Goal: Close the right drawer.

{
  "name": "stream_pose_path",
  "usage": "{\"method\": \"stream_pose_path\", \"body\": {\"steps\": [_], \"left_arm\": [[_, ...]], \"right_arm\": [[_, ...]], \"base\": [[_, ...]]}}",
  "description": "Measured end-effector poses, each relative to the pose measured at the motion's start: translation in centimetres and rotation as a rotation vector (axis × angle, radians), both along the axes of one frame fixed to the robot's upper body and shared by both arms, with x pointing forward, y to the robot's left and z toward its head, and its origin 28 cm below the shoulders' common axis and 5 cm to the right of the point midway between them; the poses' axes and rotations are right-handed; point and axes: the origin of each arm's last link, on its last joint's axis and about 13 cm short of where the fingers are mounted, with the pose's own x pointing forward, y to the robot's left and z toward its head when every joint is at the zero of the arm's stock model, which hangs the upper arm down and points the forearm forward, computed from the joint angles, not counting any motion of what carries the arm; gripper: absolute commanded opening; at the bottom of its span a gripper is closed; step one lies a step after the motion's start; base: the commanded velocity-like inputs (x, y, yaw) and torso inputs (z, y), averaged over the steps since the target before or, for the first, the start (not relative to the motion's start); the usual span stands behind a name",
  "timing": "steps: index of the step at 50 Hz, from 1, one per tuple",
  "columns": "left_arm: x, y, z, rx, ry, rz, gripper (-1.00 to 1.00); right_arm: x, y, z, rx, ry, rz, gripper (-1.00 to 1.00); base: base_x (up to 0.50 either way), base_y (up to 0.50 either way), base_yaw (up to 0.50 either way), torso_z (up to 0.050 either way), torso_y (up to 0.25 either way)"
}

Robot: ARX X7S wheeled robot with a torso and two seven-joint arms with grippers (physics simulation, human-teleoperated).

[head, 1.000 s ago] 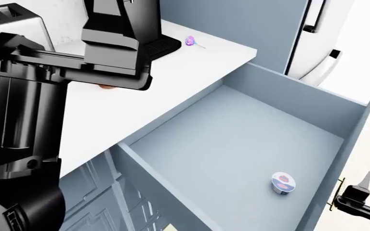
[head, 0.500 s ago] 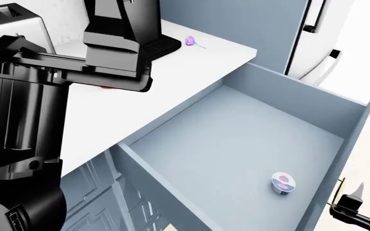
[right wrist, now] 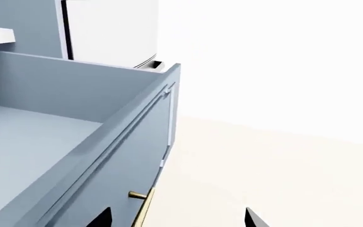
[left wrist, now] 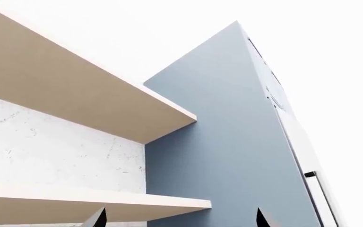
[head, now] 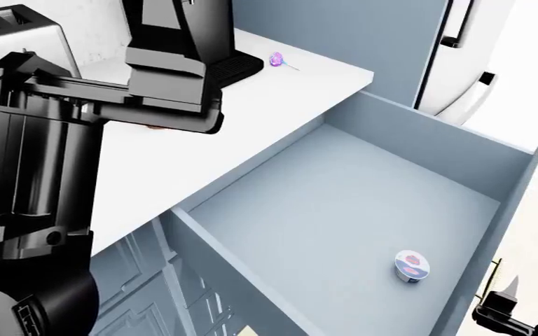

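The right drawer (head: 344, 210) is a deep blue-grey box, pulled far out from under the white counter (head: 204, 140). It also shows in the right wrist view (right wrist: 55, 142), with its panelled front and slim brass bar handle (right wrist: 142, 208). A small round tub (head: 412, 267) lies on the drawer floor near the front. My right gripper (right wrist: 176, 220) is open and empty, just outside the drawer front with the handle between its fingertips. In the head view only its tip (head: 504, 308) shows at the lower right. My left gripper (left wrist: 178, 220) is open and empty, raised and facing wall shelves.
A black coffee machine (head: 180, 35), a toaster (head: 26, 31) and a small purple object (head: 279, 61) stand on the counter. A tall blue-grey panel (head: 344, 42) and a white fridge (head: 503, 56) stand beyond the drawer. Lower cabinet fronts (head: 157, 287) sit to the drawer's left.
My right gripper has dropped lower and towards the bottom edge of the head view, beside the drawer front. The drawer has not moved.
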Motion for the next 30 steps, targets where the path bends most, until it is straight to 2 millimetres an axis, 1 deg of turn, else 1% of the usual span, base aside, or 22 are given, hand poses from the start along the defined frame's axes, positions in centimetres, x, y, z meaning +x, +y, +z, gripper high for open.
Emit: {"method": "stream_pose_path", "body": {"steps": [16, 30], "left_arm": [[0.0, 0.0, -0.1, 0.002, 0.003, 0.001, 1.00], [0.0, 0.0, -0.2, 0.002, 0.006, 0.002, 1.00]], "right_arm": [[0.2, 0.0, -1.1, 0.016, 0.020, 0.001, 1.00], [0.7, 0.2, -1.2, 0.011, 0.017, 0.017, 1.00]], "base": [[0.00, 0.00, 0.00, 0.000, 0.000], [0.00, 0.00, 0.00, 0.000, 0.000]]}}
